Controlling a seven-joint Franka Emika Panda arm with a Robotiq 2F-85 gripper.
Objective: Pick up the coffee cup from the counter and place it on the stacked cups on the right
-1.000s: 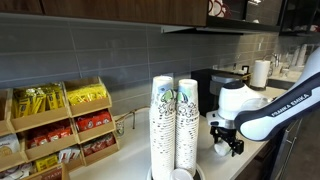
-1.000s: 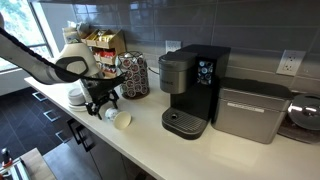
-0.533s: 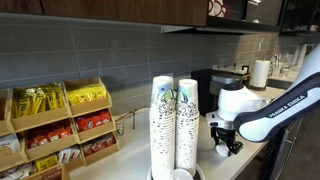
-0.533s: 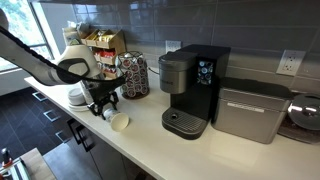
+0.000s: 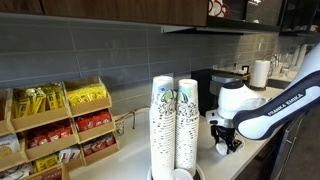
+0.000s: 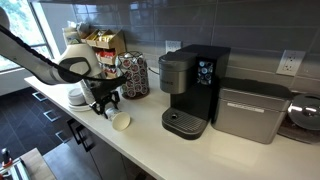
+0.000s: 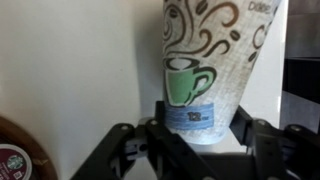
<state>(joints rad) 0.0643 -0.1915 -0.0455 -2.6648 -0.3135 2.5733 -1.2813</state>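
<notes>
Readable text: "FRANKA EMIKA" down the arm in an exterior view. The coffee cup print shows a green mug with brown steam swirls and a small blue label panel, reading "12 oz"; the word at the top edge is cut off. The coffee cup lies on its side on the counter, between the gripper fingers. In the wrist view the gripper jaws are partly closed on the cup between the fingers, and it isn't lifted. The stacked cups are two tall columns side by side, well apart from the gripper. The counter is pale and smooth, with a grey tile backsplash. Black coffee machine, pod rack, wall outlet, snack racks, window.
</notes>
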